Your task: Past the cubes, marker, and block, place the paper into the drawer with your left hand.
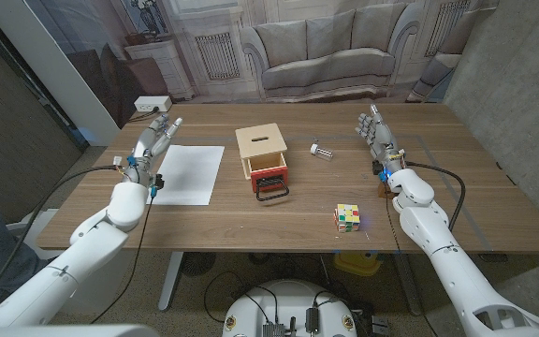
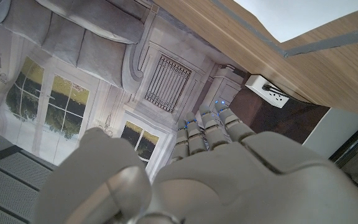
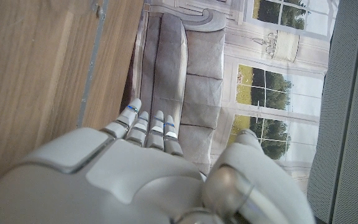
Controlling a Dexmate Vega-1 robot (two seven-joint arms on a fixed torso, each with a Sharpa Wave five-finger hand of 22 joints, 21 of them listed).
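The left hand (image 1: 153, 140) stood near the table's (image 1: 457, 197) left edge, fingers spread wide, holding nothing. Just beside it lay the paper (image 1: 189, 173). The wooden box (image 1: 261, 150) sat mid-table, its red drawer (image 1: 269, 177) pulled out. The right hand (image 1: 374, 131) waited empty, fingers apart, near the right edge, with a colour cube (image 1: 347, 217) toward the front edge.

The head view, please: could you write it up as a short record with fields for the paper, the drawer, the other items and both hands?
paper: white sheet lying flat on the table, by the left hand
drawer: red drawer pulled open from the wooden box, black handle toward the robot
other items: coloured cube near the front; small marker-like item beside the box
left hand: holds nothing, fingers apart, at the paper's far corner
right hand: holds nothing, fingers apart
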